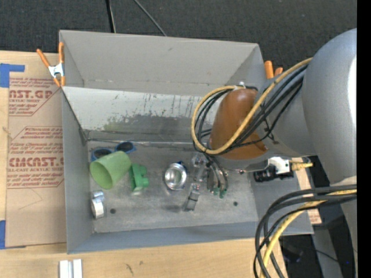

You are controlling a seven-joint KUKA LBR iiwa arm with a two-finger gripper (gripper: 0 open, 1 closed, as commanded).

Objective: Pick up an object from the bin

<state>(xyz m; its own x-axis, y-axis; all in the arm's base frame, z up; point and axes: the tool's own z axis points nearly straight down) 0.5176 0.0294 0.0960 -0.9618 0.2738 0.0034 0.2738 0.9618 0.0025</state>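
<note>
The likeliest candidate is a round shiny metal piece (175, 176), smooth and mirror-bright, resting near the middle of the bin's floor and clear of its neighbours, which should leave room to come down on it, though a polished curved surface looks liable to slip. The pincer (196, 190) hangs just to its right, low over the floor, beside the piece rather than around it; whether it is apart or together I cannot tell from this angle. Just left of the metal piece lies a small green block (139, 178), matte and squarish, and next to that a pale green plastic cup (110, 169) tipped on its side with its mouth facing the lower left. A dark blue piece (113, 151) shows behind the cup, and a short silver cylinder (97, 204) sits in the near left corner. The bin (156, 68) is dull grey metal, scuffed on its sloping back wall. Above the pincer bulges the arm's glossy orange cover (235, 123).
</note>
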